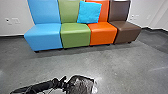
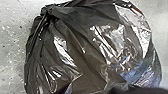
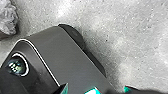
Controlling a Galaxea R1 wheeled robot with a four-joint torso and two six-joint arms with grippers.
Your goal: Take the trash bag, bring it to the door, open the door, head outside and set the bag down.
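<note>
Nearest me, at the bottom of the head view, my left gripper (image 1: 65, 84) was up against the trash bag (image 1: 80, 85), out at the end of the reaching left arm (image 1: 40, 87). I couldn't tell whether that gripper was open or closed, and I couldn't tell for the right gripper either. The bag was black and thin, glossy where the light caught it. The left wrist view gave me its creases, pale streaks of glare, a bluish patch low on one side and a bunched, twisted part where the folds drew together. Its lower part was cut off in both the head and left wrist views, and I couldn't make out whether it touched the floor (image 1: 110, 63).

The right wrist view had the robot's dark base plate (image 3: 62, 55) with its round fitting (image 3: 17, 65), and a crinkled grey thing (image 3: 8, 17), cut off at the edge, that I couldn't identify.

Well beyond the bag stood a row of armless chairs, side by side: light blue (image 1: 43, 35), green (image 1: 75, 36), orange (image 1: 103, 33) and brown (image 1: 127, 31). A turquoise cushion (image 1: 89, 12) leaned across the green and orange backrests, whose tops were cropped. Farthest off, I had a white wall (image 1: 13, 8) with a dark baseboard (image 1: 11, 37).
</note>
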